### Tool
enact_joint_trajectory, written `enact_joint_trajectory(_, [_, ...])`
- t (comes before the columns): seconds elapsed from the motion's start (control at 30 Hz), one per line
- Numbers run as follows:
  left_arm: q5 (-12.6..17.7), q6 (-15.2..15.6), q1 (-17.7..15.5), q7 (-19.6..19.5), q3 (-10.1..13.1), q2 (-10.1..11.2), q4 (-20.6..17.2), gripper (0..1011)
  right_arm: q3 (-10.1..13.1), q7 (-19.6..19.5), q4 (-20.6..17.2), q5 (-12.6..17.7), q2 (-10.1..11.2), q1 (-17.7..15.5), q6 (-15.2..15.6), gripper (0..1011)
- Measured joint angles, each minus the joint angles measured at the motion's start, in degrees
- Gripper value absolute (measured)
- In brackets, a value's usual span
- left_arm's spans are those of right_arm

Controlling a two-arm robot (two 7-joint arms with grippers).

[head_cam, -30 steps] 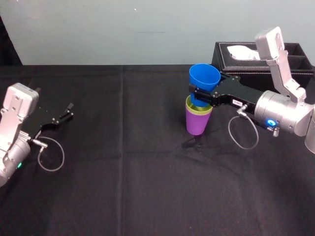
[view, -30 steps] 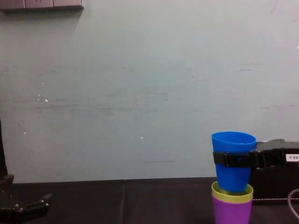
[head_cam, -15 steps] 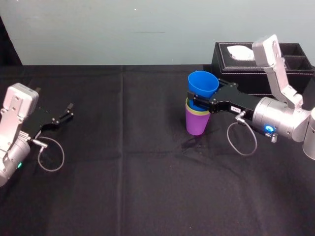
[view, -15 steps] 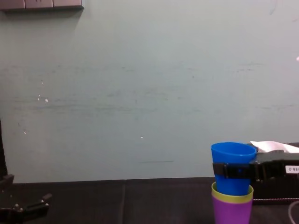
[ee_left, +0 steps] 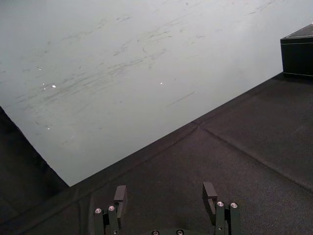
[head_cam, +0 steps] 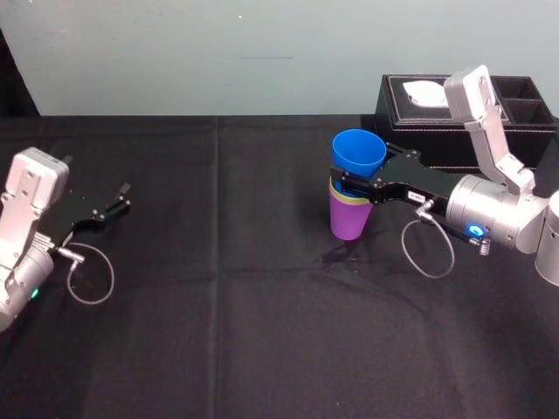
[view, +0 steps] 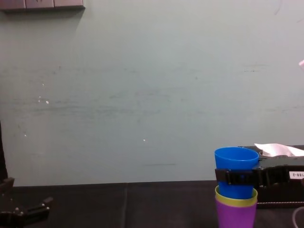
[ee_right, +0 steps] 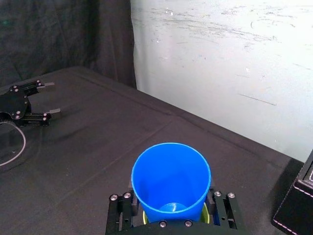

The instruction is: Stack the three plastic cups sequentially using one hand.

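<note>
The purple cup (head_cam: 351, 223) stands upright on the black table right of centre, with the yellow-green cup (head_cam: 348, 200) nested inside it. The blue cup (head_cam: 358, 152) sits partly inside the yellow-green one, its upper half standing clear. My right gripper (head_cam: 354, 179) reaches in from the right and is opening around the blue cup, one finger on each side of its wall. The chest view shows the same stack from the side: blue cup (view: 236, 164), yellow-green rim (view: 236, 199), purple cup (view: 236, 216). My left gripper (head_cam: 116, 201) rests open, parked at the far left.
A black stitched tissue box (head_cam: 454, 109) with white tissue stands at the back right, close behind my right arm. The black cloth table (head_cam: 227, 288) stretches wide between the two arms. A pale wall closes the back.
My right gripper has lowered the blue cup farther into the yellow-green cup. The left arm has not moved.
</note>
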Motion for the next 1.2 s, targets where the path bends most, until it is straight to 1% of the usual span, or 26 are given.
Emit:
enact_joint_trajectory(0.1, [0.0,0.0,0.0,0.0,0.0,0.0,0.0,1011,0.0,0.0,0.0,0.0,0.0,0.0,0.0,807])
enact_joint_trajectory(0.13, [0.0,0.0,0.0,0.0,0.0,0.0,0.0,1011,0.0,0.0,0.0,0.0,0.0,0.0,0.0,847])
enact_joint_trajectory(0.2, [0.0,0.0,0.0,0.0,0.0,0.0,0.0,1011,0.0,0.0,-0.1,0.0,0.0,0.0,0.0,879])
enact_joint_trajectory(0.23, [0.0,0.0,0.0,0.0,0.0,0.0,0.0,1011,0.0,0.0,-0.1,0.0,0.0,0.0,0.0,925])
enact_joint_trajectory(0.37, [0.0,0.0,0.0,0.0,0.0,0.0,0.0,1011,0.1,0.0,-0.1,0.0,0.0,0.0,0.0,1002])
enact_joint_trajectory(0.57, [0.0,0.0,0.0,0.0,0.0,0.0,0.0,1011,0.2,-0.1,-0.3,0.2,0.1,-0.1,0.0,1000])
enact_joint_trajectory(0.63, [0.0,0.0,0.0,0.0,0.0,0.0,0.0,1011,0.8,-0.2,-1.1,0.5,0.2,-0.8,-0.4,1000])
enact_joint_trajectory(0.7, [0.0,0.0,0.0,0.0,0.0,0.0,0.0,1011,2.0,-1.4,-2.8,1.0,0.6,-2.3,-1.3,1000])
enact_joint_trajectory(0.73, [0.0,0.0,0.0,0.0,0.0,0.0,0.0,1011,3.0,-2.6,-4.0,1.2,0.7,-3.5,-1.9,1000])
enact_joint_trajectory(0.83, [0.0,0.0,0.0,0.0,0.0,0.0,0.0,1011,4.6,-4.7,-5.4,1.5,0.6,-5.4,-2.8,1000])
enact_joint_trajectory(0.87, [0.0,0.0,0.0,0.0,0.0,0.0,0.0,1011,5.7,-6.6,-6.3,1.6,0.2,-6.6,-3.0,1000])
enact_joint_trajectory(0.93, [0.0,0.0,0.0,0.0,0.0,0.0,0.0,1011,6.8,-8.6,-7.1,1.7,-0.2,-7.8,-3.0,1000])
enact_joint_trajectory(0.97, [0.0,0.0,0.0,0.0,0.0,0.0,0.0,1011,7.9,-10.9,-7.9,1.5,-0.7,-9.1,-3.4,1000])
enact_joint_trajectory(1.07, [0.0,0.0,0.0,0.0,0.0,0.0,0.0,1011,9.6,-14.9,-9.0,0.6,-1.9,-11.1,-4.4,1000])
enact_joint_trajectory(1.1, [0.0,0.0,0.0,0.0,0.0,0.0,0.0,1011,10.5,-17.4,-9.4,-0.2,-2.9,-12.3,-5.2,1000])
enact_joint_trajectory(1.13, [0.0,0.0,0.0,0.0,0.0,0.0,0.0,1011,11.0,-18.7,-9.6,-0.6,-3.4,-12.8,-5.5,1000])
enact_joint_trajectory(1.17, [0.0,0.0,0.0,0.0,0.0,0.0,0.0,1011,11.6,-21.2,-9.8,-1.4,-4.4,-13.7,-6.0,1000])
enact_joint_trajectory(1.2, [0.0,0.0,0.0,0.0,0.0,0.0,0.0,1011,11.9,-22.2,-9.9,-1.9,-4.8,-14.1,-6.2,1000])
